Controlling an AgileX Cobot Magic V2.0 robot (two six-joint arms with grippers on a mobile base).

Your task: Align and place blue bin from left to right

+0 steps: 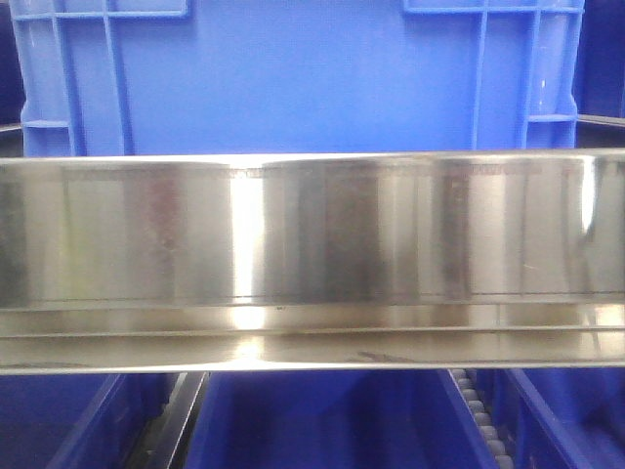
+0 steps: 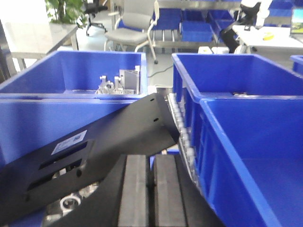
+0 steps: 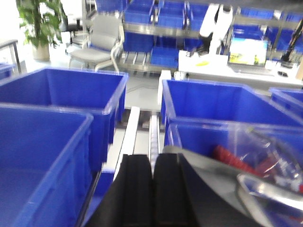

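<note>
While the front camera shows the bin (image 1: 303, 78) across the top of its view, I see only its smooth flat wall and the ribbed corners at either side. It stands behind a polished steel rail (image 1: 312, 234) that crosses the whole view and hides its lower part. Below the rail are darker crates (image 1: 322, 420), with a roller strip (image 1: 480, 415) between two of them.

On the left wrist view, my left gripper (image 2: 151, 163) has its pads pressed flat together, holding nothing. A black bracket (image 2: 118, 127) slants across just beyond it. To the left, a crate (image 2: 71, 71) holds metal parts (image 2: 116, 85). To the right a roller track (image 2: 182, 132) runs along the side of two more crates.

On the right wrist view, my right gripper (image 3: 152, 163) is likewise closed on nothing. Crates stand on both sides, with a roller line (image 3: 154, 130) running away between them. Just right of the gripper is a clear bag (image 3: 265, 142) with something red inside, too blurred to name.

I cannot tell from either wrist view which crate, if any, is the bin that the front camera shows.
</note>
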